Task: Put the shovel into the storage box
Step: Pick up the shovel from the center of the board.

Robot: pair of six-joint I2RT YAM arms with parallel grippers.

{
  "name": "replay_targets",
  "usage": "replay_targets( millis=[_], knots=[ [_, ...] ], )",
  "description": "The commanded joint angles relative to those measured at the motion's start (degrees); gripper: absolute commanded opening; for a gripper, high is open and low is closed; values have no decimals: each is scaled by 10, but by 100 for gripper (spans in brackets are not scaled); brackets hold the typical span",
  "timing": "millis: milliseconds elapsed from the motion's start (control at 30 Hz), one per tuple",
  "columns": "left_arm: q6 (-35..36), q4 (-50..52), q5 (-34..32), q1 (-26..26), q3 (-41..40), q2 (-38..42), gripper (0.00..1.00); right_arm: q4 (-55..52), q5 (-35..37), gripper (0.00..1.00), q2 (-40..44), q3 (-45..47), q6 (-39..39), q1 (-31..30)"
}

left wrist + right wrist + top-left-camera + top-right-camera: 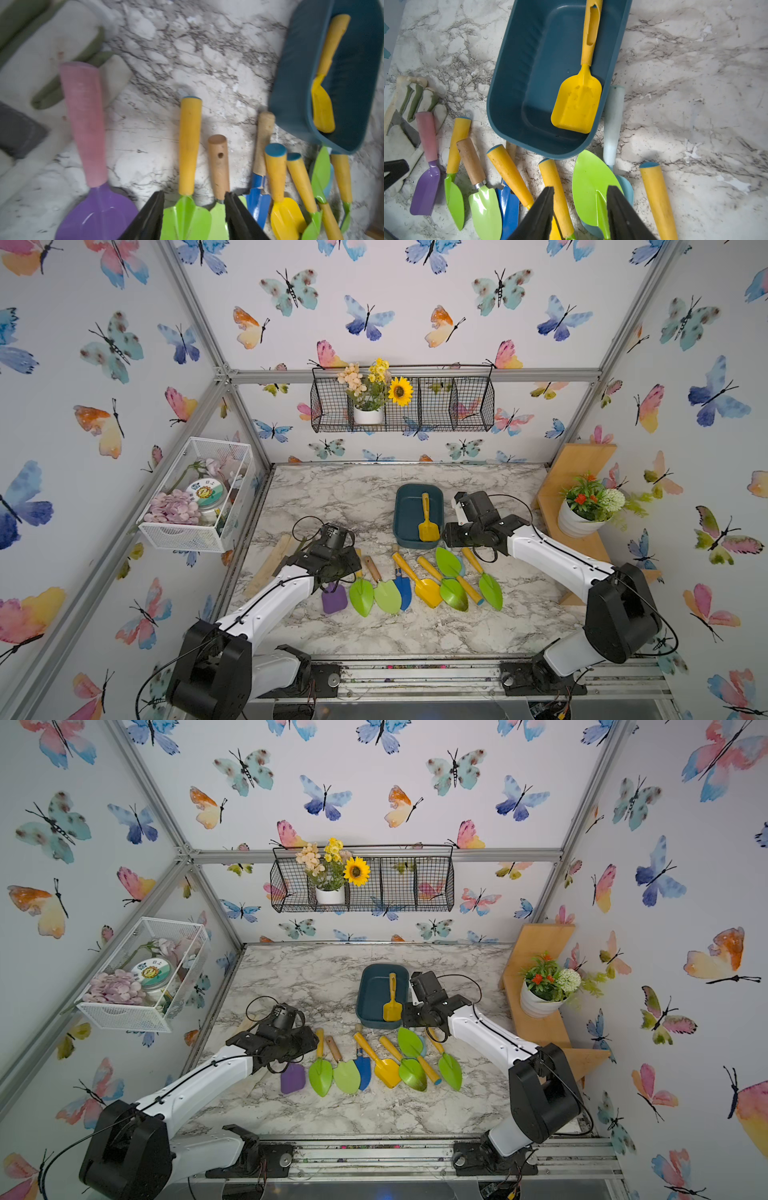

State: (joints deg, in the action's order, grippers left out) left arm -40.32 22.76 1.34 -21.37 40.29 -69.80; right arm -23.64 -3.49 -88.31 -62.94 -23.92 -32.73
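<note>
Table (332, 497), marble-patterned, is carrying the whole layout in both top views.

Storage box (405, 510), a teal low-walled tub, is sitting just ahead of the right gripper (580, 187) and well off to the box-ward side of the left gripper (194, 193). One yellow shovel (577, 104) is already lying inside it, blade toward the right gripper and handle pointing away.

Row of shovels (386, 597) is lying on the table beneath and between the two grippers. Their handles are pointing toward the box, and several are touching or overlapping.

- **Right gripper:** its jaws are standing apart and gripping nothing. It is hanging over a broad green shovel (591, 176), which is overlapping a pale blue shovel (613, 124).
- **Left gripper:** its jaws are likewise standing apart and empty. Directly below it a green leaf-bladed shovel (185, 216) is lying with its yellow handle (190, 145) running straight ahead of the claw.
- **Neighbours of that shovel:** a wooden-handled shovel (219, 166) is lying just beside it on the box-ward side. A purple shovel (97, 216) is lying a little apart on the other side.

Handling, as judged:

- **Stiffness and weight:** these are probably small, stiff, light tools that are not going to flex or crush under the jaws.
- **Blades:** they look glossy and curved, so they are probably slippery and poor places to pinch.
- **Handles:** they are round and matt and are offering the better hold, taken across the middle of the shaft with the jaws straddling it.
- **Risks:** the close packing is the chief one, since a descending finger may be catching the neighbouring handle. A grip far from the blade may let the blade end droop.
</note>
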Motion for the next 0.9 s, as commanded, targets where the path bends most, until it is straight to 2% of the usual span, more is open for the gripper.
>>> replay_targets(
  millis=[0, 267, 533, 867],
  knots=[
    [-3, 17, -25, 36, -15, 4, 51, 8, -13, 46, 12, 14, -2, -6],
    [-4, -3, -55, 72, -38, -24, 44, 22, -21, 46, 3, 31, -15, -16],
    [7, -22, -86, 77, -43, -72, 43, 29, -19, 46, 7, 43, -23, -21],
    [16, -55, -86, 77, -54, -106, 39, 38, -19, 46, 6, 52, -31, -23]
  ],
)
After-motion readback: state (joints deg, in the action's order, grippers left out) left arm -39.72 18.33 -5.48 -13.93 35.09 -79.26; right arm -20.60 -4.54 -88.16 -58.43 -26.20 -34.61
